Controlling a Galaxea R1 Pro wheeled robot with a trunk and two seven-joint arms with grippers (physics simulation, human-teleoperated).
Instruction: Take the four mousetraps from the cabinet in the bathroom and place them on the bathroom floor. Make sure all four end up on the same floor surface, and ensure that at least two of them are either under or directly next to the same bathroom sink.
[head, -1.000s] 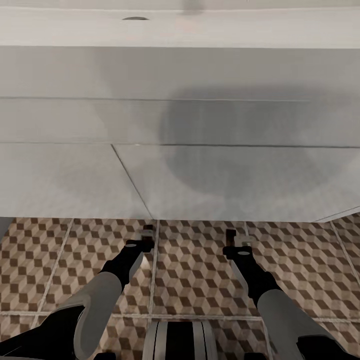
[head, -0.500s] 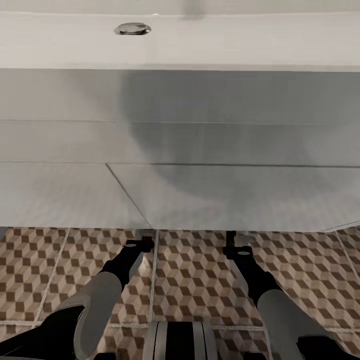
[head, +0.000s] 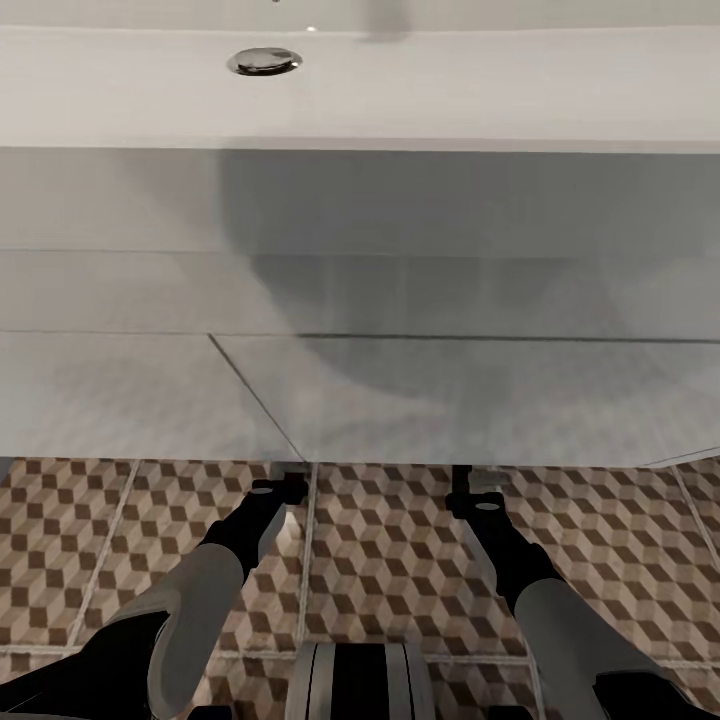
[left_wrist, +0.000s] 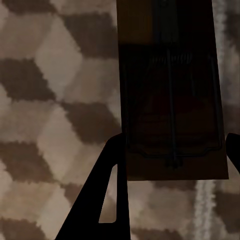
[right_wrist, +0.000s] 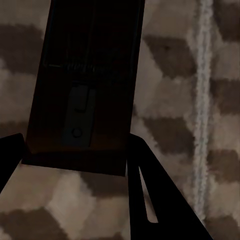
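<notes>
Since a second ago my base has driven forward, so the bathroom sink (head: 400, 100) has slid down my view and its drain ring now shows at the far rim; my arms sit where they were in the view while the tiles slid down past them, so that shift is my whole body's, not the things'.

My left gripper (left_wrist: 170, 150) is pinching a mousetrap (left_wrist: 170, 95) by its near end: a dark finger (left_wrist: 107, 195) presses one long edge and the tip of the other shows at the opposite edge. My right gripper (right_wrist: 75, 150) is pinching a second mousetrap (right_wrist: 87, 80) in the same way, a finger on either side of the plate. Both traps hang over the bathroom floor (head: 400, 560), and from the wrist cameras I cannot tell whether either plate touches the tiles yet. In the head view both gripper tips reach just to the sink's front edge, the left (head: 290, 480) beside a grout line and the right (head: 465, 482) a little apart from it.

My reading of progress: two traps are out of the cabinet and carried to the sink, but not released. No trap lies on the stretch of floor I can see. Setting this pair down just under the sink's front edge would meet the under-or-beside-the-sink condition. Whether the other two are already down elsewhere I cannot tell; if not, they have to be fetched and laid on this same tiled floor.
</notes>
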